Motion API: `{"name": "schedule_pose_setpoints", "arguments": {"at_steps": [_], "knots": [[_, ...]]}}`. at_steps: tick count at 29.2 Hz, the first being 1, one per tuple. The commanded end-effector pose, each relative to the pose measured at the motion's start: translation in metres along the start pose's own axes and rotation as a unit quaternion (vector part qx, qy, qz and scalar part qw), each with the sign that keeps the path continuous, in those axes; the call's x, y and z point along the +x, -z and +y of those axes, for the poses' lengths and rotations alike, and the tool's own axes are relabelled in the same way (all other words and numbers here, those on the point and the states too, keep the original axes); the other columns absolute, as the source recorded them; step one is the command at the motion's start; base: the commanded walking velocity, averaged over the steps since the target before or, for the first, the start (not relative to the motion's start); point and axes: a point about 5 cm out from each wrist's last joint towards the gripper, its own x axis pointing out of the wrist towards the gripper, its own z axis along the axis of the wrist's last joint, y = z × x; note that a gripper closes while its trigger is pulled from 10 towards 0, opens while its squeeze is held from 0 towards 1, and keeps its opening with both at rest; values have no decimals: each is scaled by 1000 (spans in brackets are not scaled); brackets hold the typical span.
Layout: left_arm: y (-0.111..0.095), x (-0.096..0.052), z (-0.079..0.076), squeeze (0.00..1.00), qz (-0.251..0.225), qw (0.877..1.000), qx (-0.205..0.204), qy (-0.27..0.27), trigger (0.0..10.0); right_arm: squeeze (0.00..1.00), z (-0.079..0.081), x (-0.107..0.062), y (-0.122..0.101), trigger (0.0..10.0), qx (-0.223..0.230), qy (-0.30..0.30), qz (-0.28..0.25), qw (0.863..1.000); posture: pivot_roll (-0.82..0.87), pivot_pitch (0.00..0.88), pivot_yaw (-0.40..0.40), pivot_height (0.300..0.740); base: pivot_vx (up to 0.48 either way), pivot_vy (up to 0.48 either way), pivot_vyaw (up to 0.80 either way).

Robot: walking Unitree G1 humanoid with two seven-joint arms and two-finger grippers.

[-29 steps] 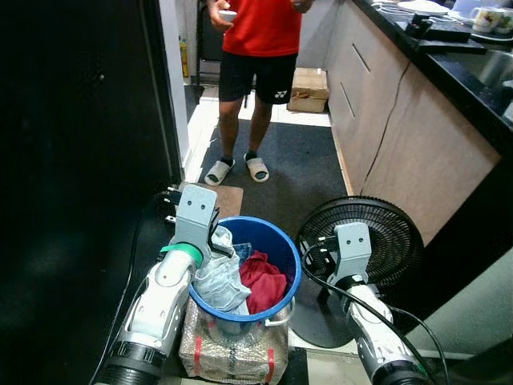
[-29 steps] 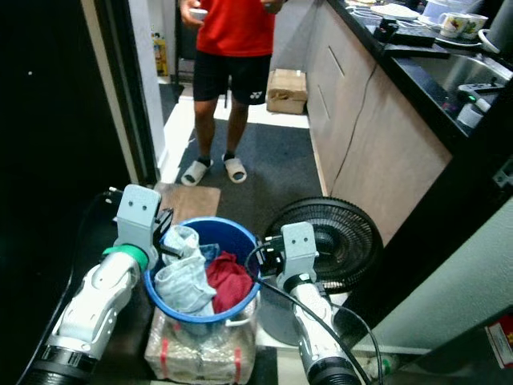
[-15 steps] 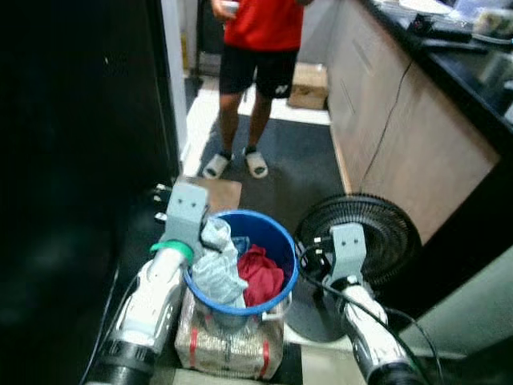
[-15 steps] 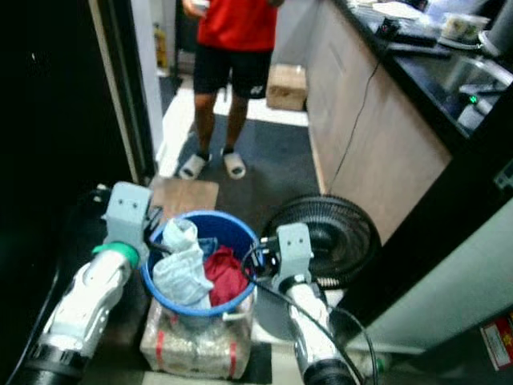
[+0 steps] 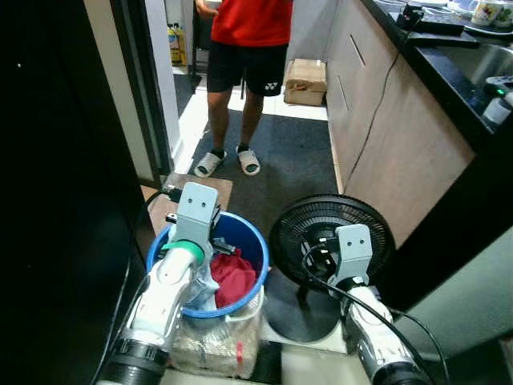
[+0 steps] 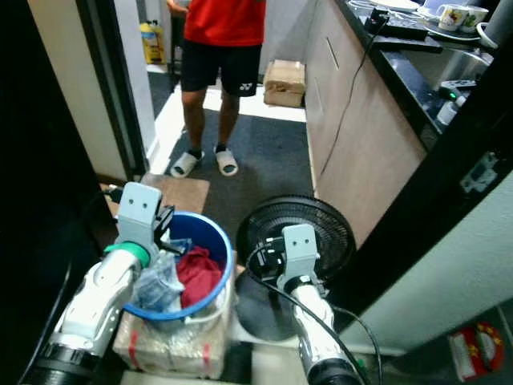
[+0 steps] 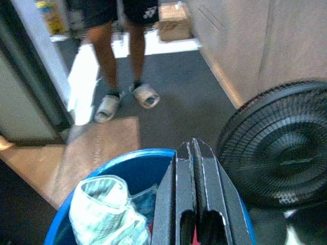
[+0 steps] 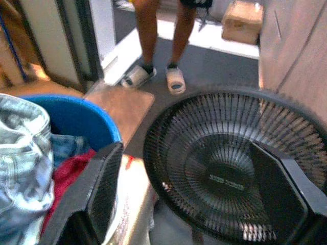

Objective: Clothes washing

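Observation:
A blue bucket [image 5: 250,238] holds a red cloth [image 5: 235,277] and a pale checked cloth [image 7: 104,204]. My left gripper [image 7: 193,145] hovers over the bucket's middle, its black fingers pressed together with nothing visible between the tips. The pale cloth lies beside and below those fingers, apart from them. My right gripper [image 8: 186,153] is to the right of the bucket, in front of the black floor fan [image 5: 330,239]. Its fingers [image 8: 103,188] are spread wide apart and hold nothing.
The bucket stands on a plastic-wrapped bundle [image 5: 212,351]. A person in a red shirt and black shorts [image 5: 244,48] stands ahead on the dark floor mat. A counter with cabinets [image 5: 401,120] runs along the right and a dark door frame [image 5: 132,96] along the left. A cardboard box [image 5: 306,80] lies beyond.
The whole picture has shifted, so the camera has moved. The pale cloth sits lower in the bucket than before. Both arms are farther right relative to the bucket and the fan.

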Motion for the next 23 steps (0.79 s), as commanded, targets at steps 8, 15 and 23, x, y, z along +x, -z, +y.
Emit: {"name": "schedule_pose_setpoints", "arguments": {"at_steps": [8,15,23], "knots": [[1,-1,-6,0,3,1000,-5,7,10000,0,0,-7,10,10000,-8,-8,18,1000,101,25,-23,740,0,0,0],[1,-1,-5,0,4,1000,-8,4,10000,0,1,-7,10,10000,-8,-10,17,1000,101,25,-23,740,0,0,0],[1,-1,-5,0,4,1000,-8,2,10000,0,0,-7,10,10000,-8,-10,18,1000,102,25,-24,740,0,0,0]]}}
